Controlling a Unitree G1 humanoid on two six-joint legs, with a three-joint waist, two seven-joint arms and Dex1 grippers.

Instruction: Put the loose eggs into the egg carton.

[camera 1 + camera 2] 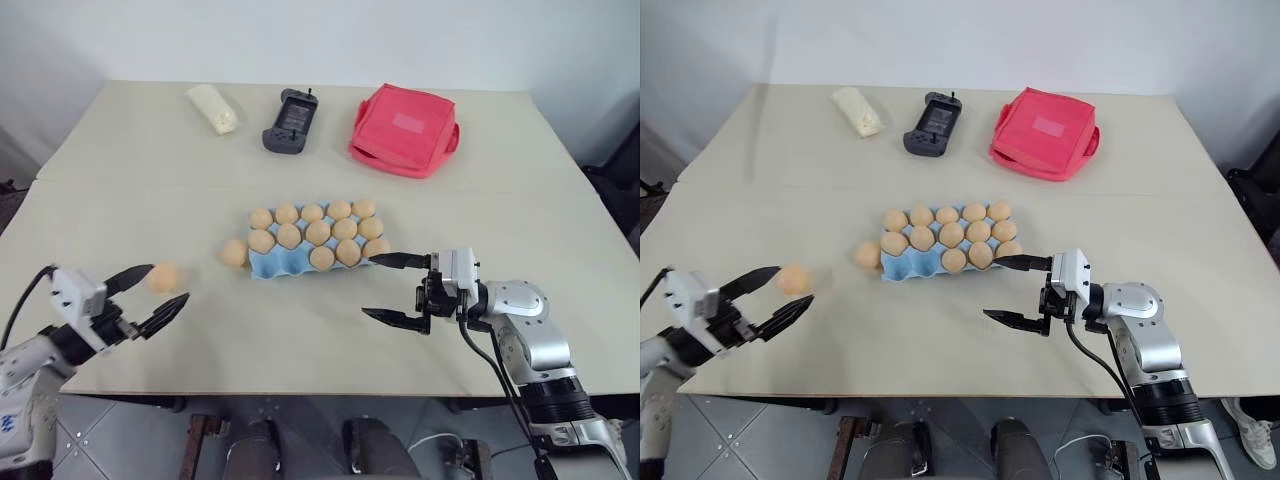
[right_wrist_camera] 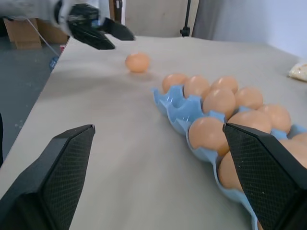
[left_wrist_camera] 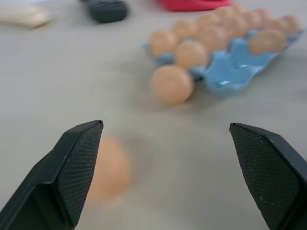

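Note:
The light blue egg carton [image 1: 262, 266] lies mid-table with several tan eggs in its cups. One loose egg [image 1: 235, 253] rests on the table against the carton's left end. A second loose egg [image 1: 163, 277] lies at the tips of my left gripper [image 1: 167, 284], which is open and holds nothing. In the left wrist view this egg [image 3: 111, 170] is blurred, partly behind one finger [image 3: 72, 167]. My right gripper [image 1: 372, 286] is open and empty, pointing left, just off the carton's right front corner.
At the back of the table lie a pale cream bundle [image 1: 213, 107], a black handheld controller [image 1: 290, 122] and a red square pouch [image 1: 405, 128]. The table's front edge [image 1: 300, 392] runs just below both grippers.

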